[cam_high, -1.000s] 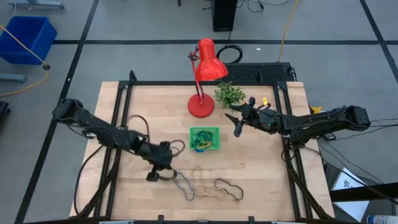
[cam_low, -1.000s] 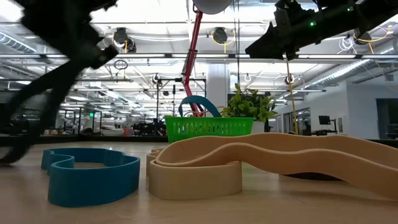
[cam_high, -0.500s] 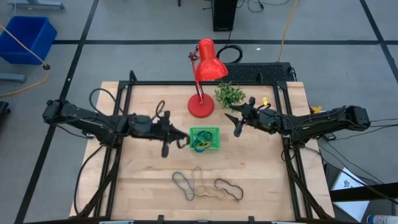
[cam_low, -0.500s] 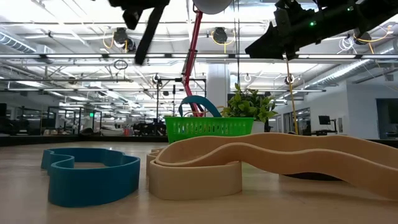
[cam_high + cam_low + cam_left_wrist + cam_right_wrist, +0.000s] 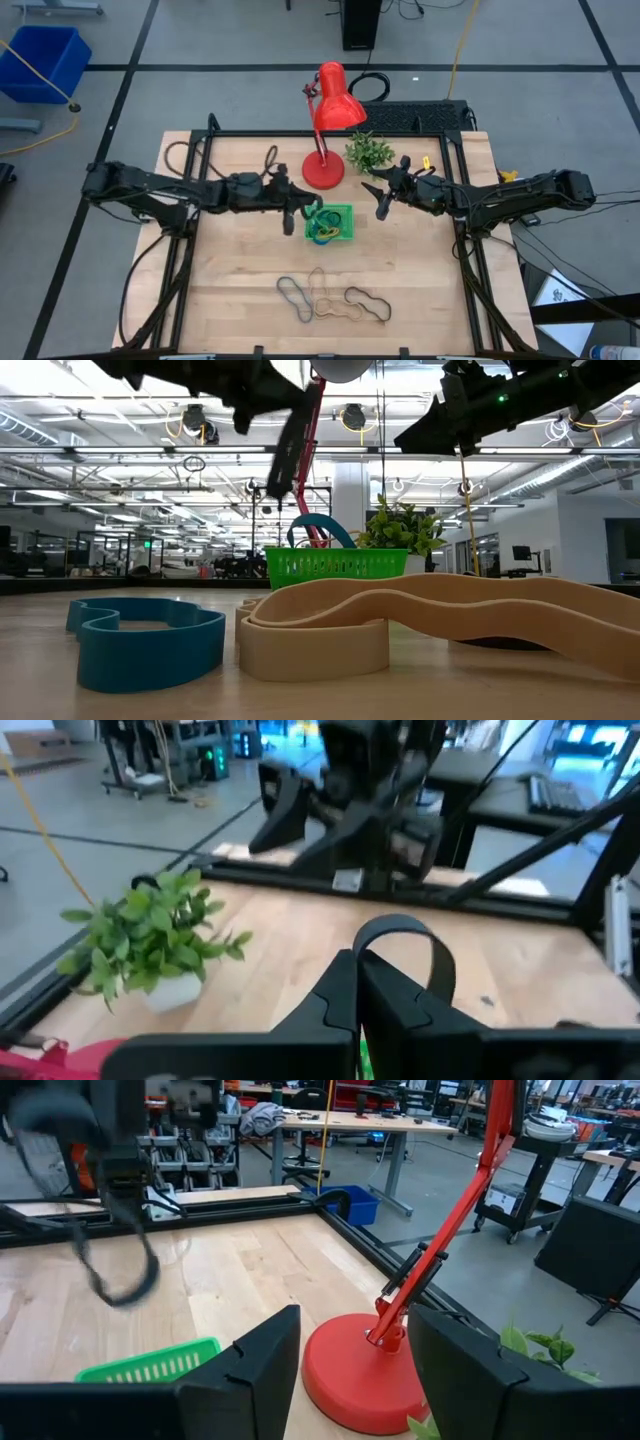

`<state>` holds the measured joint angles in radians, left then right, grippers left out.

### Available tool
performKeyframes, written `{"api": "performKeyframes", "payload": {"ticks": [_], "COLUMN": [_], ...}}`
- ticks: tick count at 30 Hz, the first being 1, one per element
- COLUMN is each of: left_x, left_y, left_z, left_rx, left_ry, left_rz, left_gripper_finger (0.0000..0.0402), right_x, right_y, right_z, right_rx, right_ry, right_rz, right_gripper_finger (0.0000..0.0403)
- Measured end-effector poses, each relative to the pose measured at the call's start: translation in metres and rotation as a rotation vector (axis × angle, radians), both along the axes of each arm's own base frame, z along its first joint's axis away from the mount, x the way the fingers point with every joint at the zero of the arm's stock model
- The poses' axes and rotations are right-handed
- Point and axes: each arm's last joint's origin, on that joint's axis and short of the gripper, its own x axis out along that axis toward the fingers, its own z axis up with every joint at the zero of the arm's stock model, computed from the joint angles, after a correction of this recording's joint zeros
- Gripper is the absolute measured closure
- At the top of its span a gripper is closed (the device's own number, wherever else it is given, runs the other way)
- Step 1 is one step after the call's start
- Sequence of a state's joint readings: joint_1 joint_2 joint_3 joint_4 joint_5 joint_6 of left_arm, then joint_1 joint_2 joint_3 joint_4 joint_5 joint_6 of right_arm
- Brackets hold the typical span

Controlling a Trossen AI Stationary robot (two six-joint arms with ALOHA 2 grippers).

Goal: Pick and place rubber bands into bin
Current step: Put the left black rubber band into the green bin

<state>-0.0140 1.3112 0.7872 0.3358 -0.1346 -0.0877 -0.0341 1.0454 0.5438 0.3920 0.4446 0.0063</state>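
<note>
My left gripper (image 5: pixel 290 220) hangs just left of the green bin (image 5: pixel 330 224) and above the table, shut on a black rubber band (image 5: pixel 118 1270). The bin holds blue and other bands and also shows in the low view (image 5: pixel 336 565) and the right wrist view (image 5: pixel 150 1365). Several black and tan bands (image 5: pixel 332 300) lie flat near the table's front edge. In the low view a blue band (image 5: pixel 150 640) and a tan band (image 5: pixel 400 622) lie close up. My right gripper (image 5: pixel 381 206) is open and empty, right of the bin. My left gripper pinches the black band between its two shut fingers (image 5: pixel 340 995), at one spot on the loop (image 5: pixel 372 942). The fingers slant downward, pointing toward the bin. The band hangs slack below the gripper as an open loop (image 5: pixel 130 1285), clear of the table.
A red desk lamp (image 5: pixel 325 170) stands on its round base behind the bin, with a small potted plant (image 5: pixel 368 152) to its right. A black frame rail (image 5: pixel 330 133) runs along the table's edges. Bare wood lies between the bin and the loose bands.
My left gripper has risen from the loose bands near the table's front edge and gone toward the far right, up to the bin's left side. It stays shut and carries the black band, which is lifted clear and hangs as a loop.
</note>
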Motion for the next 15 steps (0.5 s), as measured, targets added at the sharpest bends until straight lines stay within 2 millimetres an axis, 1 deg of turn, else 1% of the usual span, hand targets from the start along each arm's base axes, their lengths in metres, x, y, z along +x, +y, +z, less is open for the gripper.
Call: {"api": "performKeyframes", "payload": {"ticks": [6,8,15], "left_x": [0.020,0.027,0.041], "left_y": [0.005,0.006,0.008], "left_z": [-0.030,-0.040,-0.081], "left_rx": [-0.004,-0.004,-0.055], "left_ry": [0.071,0.086,0.211], "left_rz": [0.015,0.019,0.041], "left_gripper_finger": [0.0391,0.0395,0.0392], "right_x": [0.000,0.000,0.000], "right_y": [0.000,0.000,0.000], "right_z": [0.000,0.000,0.000], "right_rx": [0.000,0.000,0.000], "right_ry": [0.000,0.000,0.001], "right_rz": [0.000,0.000,0.000], "right_gripper_finger": [0.0222,0.0222,0.0222]}}
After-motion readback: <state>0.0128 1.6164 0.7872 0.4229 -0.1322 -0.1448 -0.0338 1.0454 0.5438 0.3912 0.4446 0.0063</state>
